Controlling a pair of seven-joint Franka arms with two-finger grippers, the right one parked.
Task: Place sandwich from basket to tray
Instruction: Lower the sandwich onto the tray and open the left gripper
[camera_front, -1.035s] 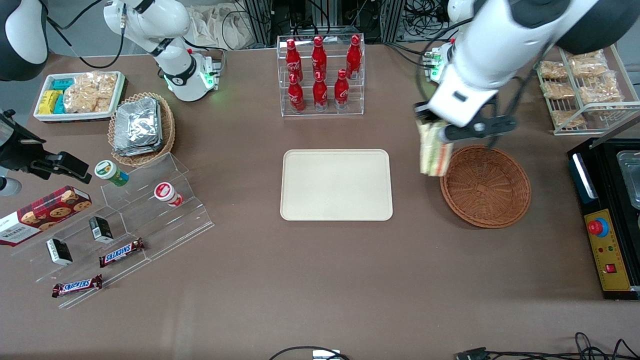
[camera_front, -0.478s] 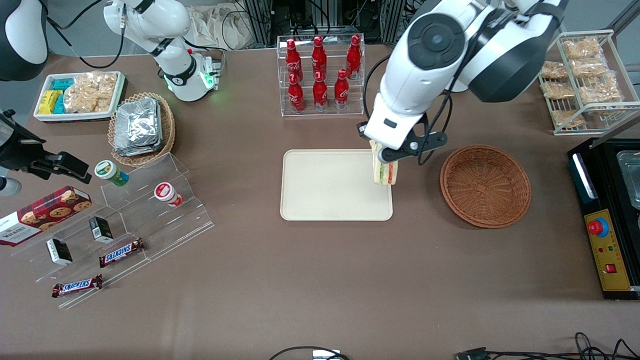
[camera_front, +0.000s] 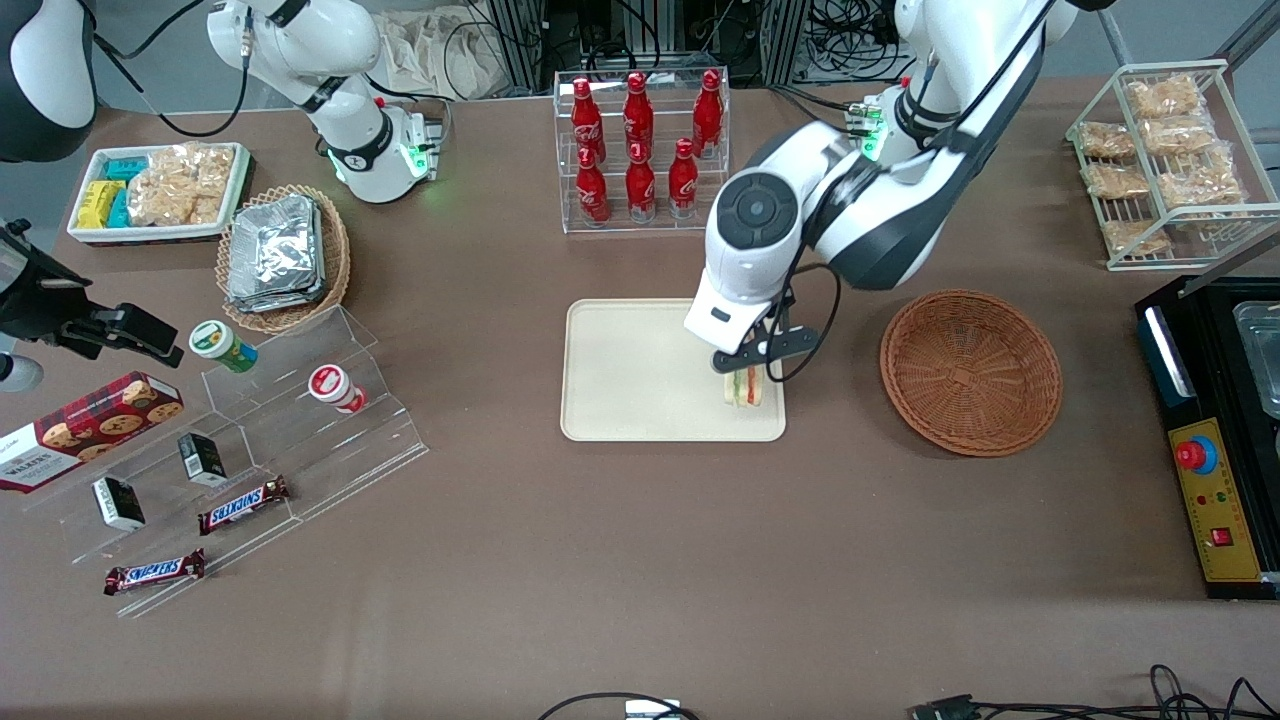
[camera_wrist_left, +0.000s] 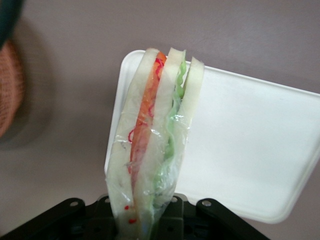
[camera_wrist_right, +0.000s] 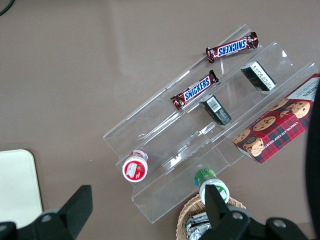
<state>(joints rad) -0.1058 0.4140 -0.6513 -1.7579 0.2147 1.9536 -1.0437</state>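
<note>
Since the last two frames I have carried the sandwich (camera_front: 742, 386) away from the basket (camera_front: 970, 372), over the tabletop gap, and lowered it over the tray (camera_front: 640, 370). The pincer (camera_front: 741, 372) is closed on the wrapped wedge, gripping its base, cut edge with red and green filling facing the wrist camera (camera_wrist_left: 150, 150). It is now over the tray's end nearest the basket; I cannot tell whether it touches. I judge release remains, after any lowering still needed. The forearm slopes down from the working arm's end, wrist pointing downward.
</note>
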